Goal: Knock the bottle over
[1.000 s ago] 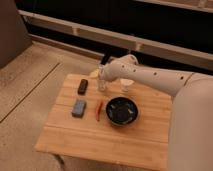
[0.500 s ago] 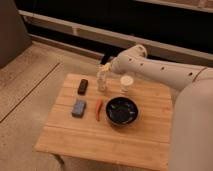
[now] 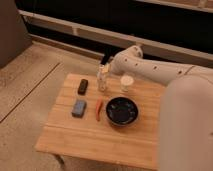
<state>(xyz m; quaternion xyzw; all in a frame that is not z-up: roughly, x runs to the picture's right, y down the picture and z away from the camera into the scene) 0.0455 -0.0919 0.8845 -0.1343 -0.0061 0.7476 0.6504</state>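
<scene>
Wooden table [image 3: 100, 142] is carrying, nearest first, 1 blue block [image 3: 78, 108], 1 red stick [image 3: 98, 109] and 1 black bowl [image 3: 121, 111]; further back, the bottle [image 3: 102, 80] is still standing upright beside the cup [image 3: 127, 82]. Just behind its neck the gripper [image 3: 106, 63] is hovering, having moved level with the arm [image 3: 150, 69] over the last second; whether it is open cannot be told. Knock is judged pending. Dark railed wall [image 3: 150, 22] is running behind.
</scene>
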